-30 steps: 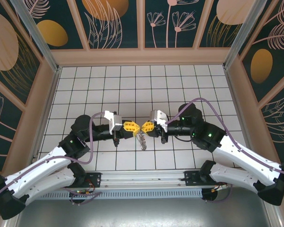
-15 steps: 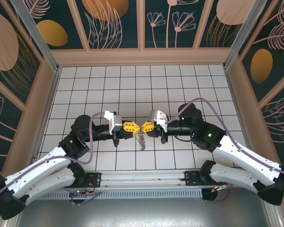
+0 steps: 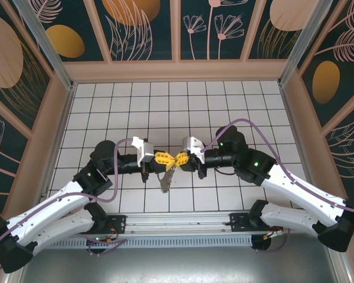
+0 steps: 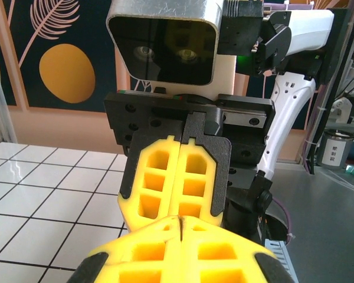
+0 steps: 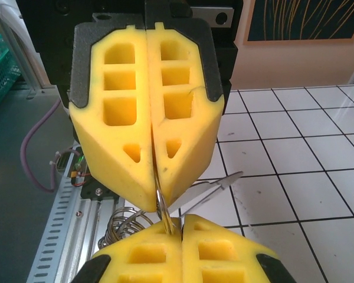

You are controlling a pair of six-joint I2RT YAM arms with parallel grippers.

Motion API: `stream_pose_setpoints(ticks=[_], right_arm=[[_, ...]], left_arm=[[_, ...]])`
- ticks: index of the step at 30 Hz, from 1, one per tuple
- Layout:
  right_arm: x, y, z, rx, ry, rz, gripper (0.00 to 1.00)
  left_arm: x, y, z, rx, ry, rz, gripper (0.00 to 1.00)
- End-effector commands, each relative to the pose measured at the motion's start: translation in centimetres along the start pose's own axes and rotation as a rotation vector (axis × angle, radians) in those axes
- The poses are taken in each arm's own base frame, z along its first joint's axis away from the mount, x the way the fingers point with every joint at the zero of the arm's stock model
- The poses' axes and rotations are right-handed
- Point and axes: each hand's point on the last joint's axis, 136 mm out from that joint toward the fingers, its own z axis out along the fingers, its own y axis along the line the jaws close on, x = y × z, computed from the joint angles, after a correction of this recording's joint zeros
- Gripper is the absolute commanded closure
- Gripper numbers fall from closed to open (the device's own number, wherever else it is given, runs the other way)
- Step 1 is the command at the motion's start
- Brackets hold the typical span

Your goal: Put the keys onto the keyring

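My two grippers meet tip to tip over the tiled floor, left gripper (image 3: 168, 158) against right gripper (image 3: 177, 159), both shut. In the right wrist view the left gripper (image 5: 156, 203) pinches the thin wire of the keyring (image 5: 163, 213). The ring's ribbed coil (image 5: 127, 227) hangs beside and below it. The pale blade of the keys (image 5: 215, 187) sticks out stiffly from the tips of the right gripper (image 5: 182, 221); its head is hidden between the pads. From above, the metal bundle (image 3: 166, 178) dangles under the tips. In the left wrist view the left gripper (image 4: 180, 227) faces the right one's fingers (image 4: 159, 177).
White tiled floor (image 3: 165, 106) stretches behind the grippers, boxed in by wooden walls. The aluminium rail (image 3: 177, 227) with both arm bases runs along the near edge. Purple cables loop over each arm.
The right gripper shifted slightly left, staying tip to tip with the left one. The hanging metal swung from straight down under the right tips to a longer, tilted shape under the left tips.
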Motion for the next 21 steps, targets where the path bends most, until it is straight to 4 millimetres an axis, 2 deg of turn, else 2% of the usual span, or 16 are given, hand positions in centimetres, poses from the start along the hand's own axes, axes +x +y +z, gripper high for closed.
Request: stream_pose_setpoints(ticks=[1,3,6,8,13,21], right_arm=[[-1.1,-0.6,0.1,0.019,-0.027,-0.024,1.0],[-1.5,-0.2,-0.2,0.007,-0.049,-0.037,1.0],[-1.8,-0.1,-0.7,0.019,-0.073,-0.051,0.86],[-1.6,-0.2,-1.0,0.037,-0.08,-0.054,0.8],[-1.0,0.1,-1.4,0.05,-0.083,-0.052,0.78],[-2.2,1.1,-3.5,0.077,-0.176,-0.115,0.74]], left_arm=[[-3.1,-3.0,0.0,0.151,-0.071,0.084,1.0],[-3.0,-2.8,0.1,0.144,-0.067,0.085,1.0],[-3.3,-2.7,-0.2,0.121,-0.073,0.1,1.0],[-3.5,-2.7,-0.4,0.11,-0.075,0.106,1.0],[-3.8,-2.7,-0.6,0.099,-0.074,0.113,1.0],[-3.9,-1.9,-0.8,0.038,-0.085,0.122,1.0]])
